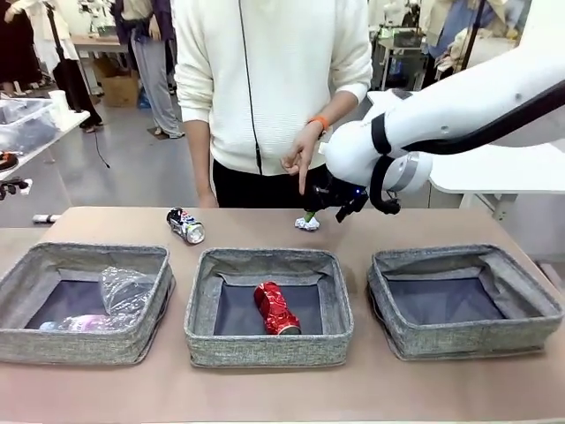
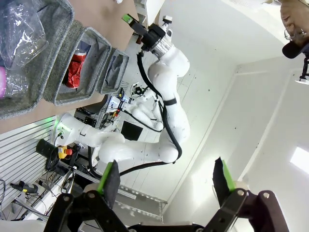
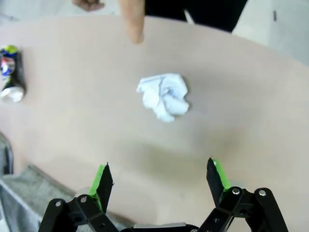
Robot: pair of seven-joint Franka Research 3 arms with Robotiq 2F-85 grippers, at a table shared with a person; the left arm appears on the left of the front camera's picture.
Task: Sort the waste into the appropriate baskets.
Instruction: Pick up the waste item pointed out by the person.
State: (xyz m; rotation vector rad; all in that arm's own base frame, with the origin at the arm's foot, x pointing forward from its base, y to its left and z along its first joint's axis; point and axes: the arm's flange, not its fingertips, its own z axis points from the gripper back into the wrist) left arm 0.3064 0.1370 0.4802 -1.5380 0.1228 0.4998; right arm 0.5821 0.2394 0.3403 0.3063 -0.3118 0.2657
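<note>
A small white paper wad (image 1: 307, 223) (image 3: 164, 96) lies on the table beyond the middle basket (image 1: 265, 349). My right gripper (image 1: 320, 210) (image 3: 158, 181) hovers open just above and short of the wad, nothing between its fingers. The person's finger (image 1: 302, 184) (image 3: 131, 21) points down at the wad. A dark blue-white printed can (image 1: 185, 225) (image 3: 10, 72) lies on the table farther left. The left basket (image 1: 84, 349) holds a clear plastic bag (image 1: 128, 290) and a clear bottle (image 1: 84, 322). A red can (image 1: 276, 309) (image 2: 76, 70) lies in the middle basket. My left gripper (image 2: 168, 176) is open and empty, aimed away from the table.
The right basket (image 1: 468, 340) holds nothing. The person in a white top stands at the far edge of the table. A marker (image 1: 44, 218) lies at the table's far left corner. Bare tabletop lies between the baskets and the far edge.
</note>
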